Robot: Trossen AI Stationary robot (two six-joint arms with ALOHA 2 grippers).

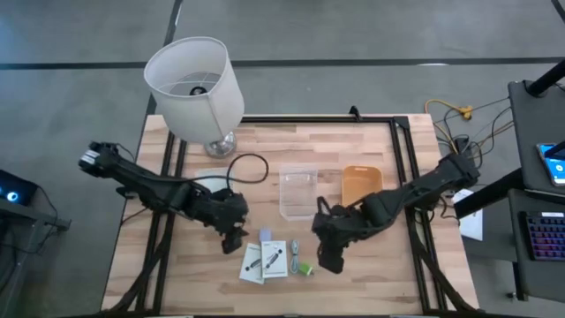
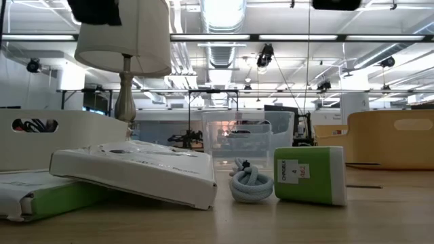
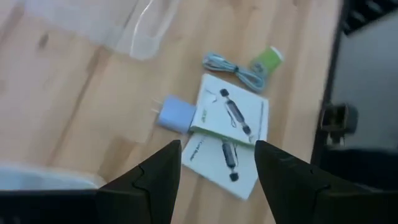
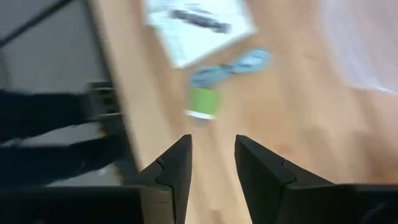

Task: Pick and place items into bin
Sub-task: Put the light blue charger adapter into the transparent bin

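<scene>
Two flat white packets (image 1: 263,261) with dark pen-like prints lie overlapping near the table's near edge; they also show in the left wrist view (image 3: 231,134). A small blue-grey plug piece (image 3: 176,115) lies at their far-left side. A pale coiled cable (image 3: 233,68) and a small green piece (image 4: 202,102) lie to their right. My left gripper (image 1: 234,237) is open above the table, just left of the packets. My right gripper (image 1: 328,256) is open, just right of the green piece. Both are empty.
A clear plastic bin (image 1: 297,193) stands at mid-table, with an orange bin (image 1: 362,184) to its right. A big white lampshade on a metal lamp base (image 1: 194,84) stands at the far left, and my left arm's black cord (image 1: 252,168) loops toward the clear bin.
</scene>
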